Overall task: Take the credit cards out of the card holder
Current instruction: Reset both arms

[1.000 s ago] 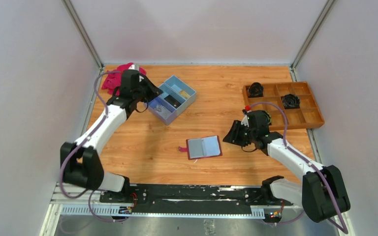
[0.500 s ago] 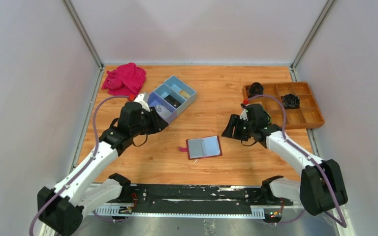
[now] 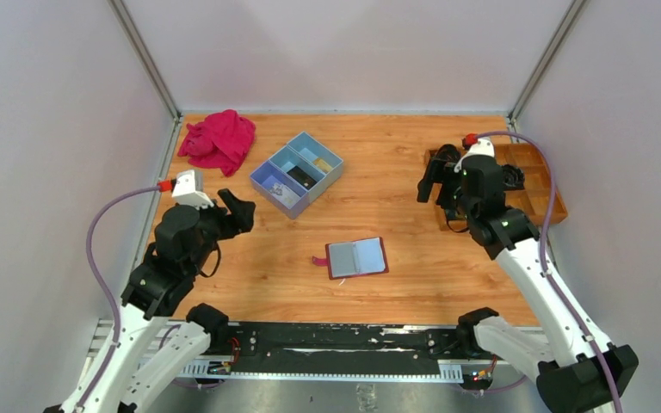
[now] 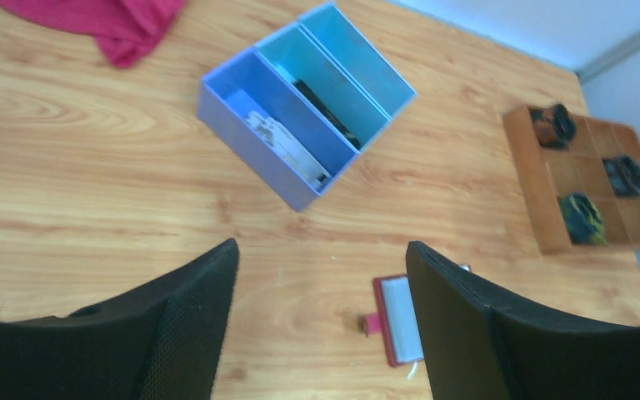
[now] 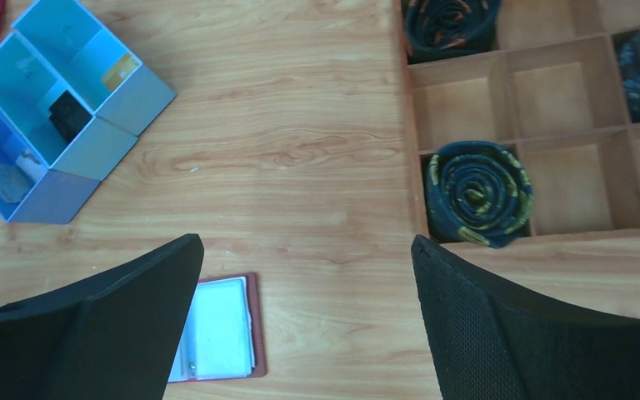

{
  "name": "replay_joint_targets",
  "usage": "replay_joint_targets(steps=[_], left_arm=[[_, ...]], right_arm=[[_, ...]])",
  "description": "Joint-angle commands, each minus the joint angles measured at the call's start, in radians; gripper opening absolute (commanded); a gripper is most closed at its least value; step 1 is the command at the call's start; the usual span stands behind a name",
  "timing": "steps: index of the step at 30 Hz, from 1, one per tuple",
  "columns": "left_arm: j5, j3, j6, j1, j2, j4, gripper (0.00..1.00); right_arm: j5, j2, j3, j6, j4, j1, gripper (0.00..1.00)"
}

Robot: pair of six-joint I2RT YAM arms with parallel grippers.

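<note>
In the left wrist view the card holder (image 4: pixel 393 321) lies half hidden behind the left gripper (image 4: pixel 321 250), and the pink cloth (image 4: pixel 108 21) is cut by the far edge. From above, the right arm (image 3: pixel 525 258) covers the wooden tray's (image 3: pixel 542 206) left part, and the holder's pockets are too small to read.

You look down on a table (image 3: pixel 379 155) of orange-brown wood grain, enclosed on three sides by plain pale panels: a back wall (image 3: pixel 344 52), a left wall (image 3: pixel 43 129) and a right wall (image 3: pixel 628 103). A left post (image 3: pixel 145 58) and a right post (image 3: pixel 546 58) of aluminium mark the rear corners. A black rail (image 3: pixel 344 337) runs along the near edge, above a grey metal sheet (image 3: pixel 361 397). Lighting is even, with soft shadows.
</note>
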Motion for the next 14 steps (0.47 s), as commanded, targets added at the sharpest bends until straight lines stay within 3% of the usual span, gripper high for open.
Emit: replay_joint_targets(steps=[1, 5, 14], left_arm=[[-0.247, -0.004, 0.028, -0.003, -0.061, -0.088, 0.84], [-0.349, -0.024, 0.031, -0.004, -0.127, -0.099, 0.86], [-0.394, -0.031, 0.053, -0.004, -0.233, -0.101, 0.87]], right_arm=[[0.116, -0.032, -0.004, 0.005, -0.061, 0.001, 1.00], [0.142, -0.050, -0.022, 0.024, -0.057, 0.001, 1.00], [0.142, -0.041, -0.034, 0.050, -0.037, 0.001, 1.00]])
